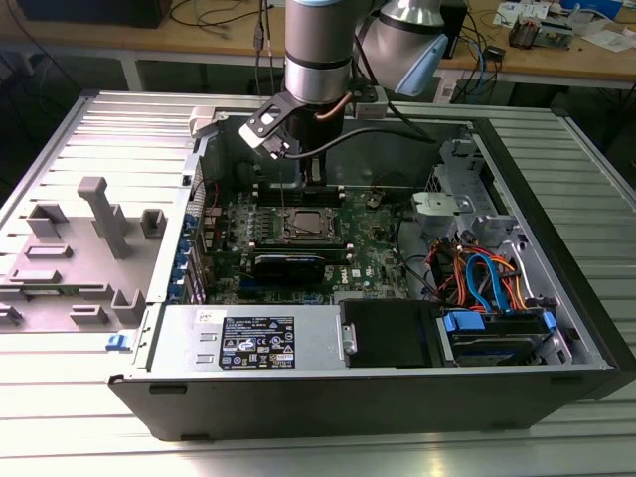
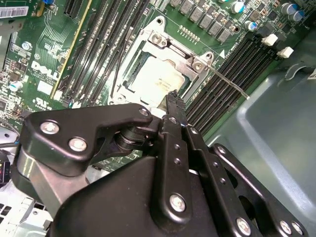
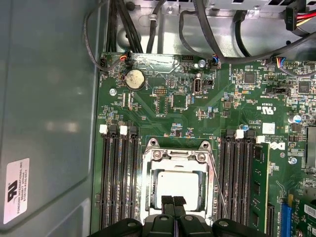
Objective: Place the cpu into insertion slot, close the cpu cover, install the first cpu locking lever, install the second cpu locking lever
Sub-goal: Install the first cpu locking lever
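- While the cpu (image 3: 177, 185) already lies flat in the insertion slot (image 3: 146, 193), near the middle of the green motherboard (image 3: 163, 106), its pale metal top shows through the window of the cpu cover (image 3: 177, 157).
- That cover looks folded down over the chip, so I judge the first two steps done.
- One thin wire locking lever (image 3: 219, 192) slants away from the socket's side in both wrist views and seems unlatched; the lever work appears left to do.
- Just over the socket's edge, the tool (image 3: 173, 201) has its two black fingertips pressed together with nothing visibly between them; whether they touch the cover I cannot tell.
- Long black memory slots (image 3: 118, 182) flank the socket on both sides, and a coin battery (image 3: 134, 79) sits well apart from it.
- Around it all is the open computer case (image 1: 571, 298), with blue and orange cables (image 1: 487, 278) at the exterior view's right.
- It rests on a slatted metal bench (image 1: 556, 442); a grey fixture tray (image 1: 89, 248) is at the exterior view's left, and cluttered desks (image 1: 556, 55) stand behind.
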`<state>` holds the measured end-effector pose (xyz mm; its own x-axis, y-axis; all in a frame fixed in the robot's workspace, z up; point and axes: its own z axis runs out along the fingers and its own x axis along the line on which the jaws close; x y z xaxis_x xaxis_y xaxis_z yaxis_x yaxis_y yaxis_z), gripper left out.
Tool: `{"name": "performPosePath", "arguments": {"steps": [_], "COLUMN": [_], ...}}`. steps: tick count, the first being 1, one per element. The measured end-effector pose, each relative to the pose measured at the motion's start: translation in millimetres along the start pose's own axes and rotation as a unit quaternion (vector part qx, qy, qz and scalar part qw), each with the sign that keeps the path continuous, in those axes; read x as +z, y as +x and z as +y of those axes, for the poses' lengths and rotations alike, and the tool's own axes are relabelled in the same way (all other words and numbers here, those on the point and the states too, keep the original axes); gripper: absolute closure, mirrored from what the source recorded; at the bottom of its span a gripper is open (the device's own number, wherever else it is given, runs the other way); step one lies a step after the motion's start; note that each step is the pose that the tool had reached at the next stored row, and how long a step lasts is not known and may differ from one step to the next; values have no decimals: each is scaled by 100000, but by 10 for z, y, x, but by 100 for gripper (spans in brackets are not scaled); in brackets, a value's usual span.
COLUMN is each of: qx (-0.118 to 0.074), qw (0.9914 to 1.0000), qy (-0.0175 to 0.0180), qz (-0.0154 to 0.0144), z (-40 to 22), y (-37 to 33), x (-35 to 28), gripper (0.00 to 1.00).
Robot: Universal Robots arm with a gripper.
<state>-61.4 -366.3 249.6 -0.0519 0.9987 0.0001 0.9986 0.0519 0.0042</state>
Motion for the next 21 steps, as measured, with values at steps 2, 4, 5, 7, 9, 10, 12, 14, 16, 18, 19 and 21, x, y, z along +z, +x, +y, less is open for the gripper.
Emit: {"name": "performPosePath", "arguments": {"steps": [2, 4, 5, 7, 9, 10, 12, 14, 16, 18, 19, 21], "qx": [-751, -1908, -2333, -2418, -3058, -3632, -4611, -5745, -6836, -7980, -8767, -10527], "qw": [99997, 99982, 99973, 99971, 99953, 99934, 99894, 99835, 99766, 99681, 99615, 99444], "qy": [6, 5, 12, 3, -5, -6, 2, 3, 2, 3, 3, 2], "qz": [-1, 3, -5, 33, 53, 55, 47, 56, 59, 64, 68, 75], "z": [0, 0, -1, -1, -1, -1, -5, -7, -8, -8, -8, -8], "y": [0, 0, -3, -4, -3, -3, -4, -4, -5, -5, -5, -5], "x": [0, 0, -2, -9, -24, -24, -25, -24, -24, -24, -25, -24], "gripper": [89, 89, 89, 89, 89, 89, 89, 89, 89, 89, 89, 89]}}
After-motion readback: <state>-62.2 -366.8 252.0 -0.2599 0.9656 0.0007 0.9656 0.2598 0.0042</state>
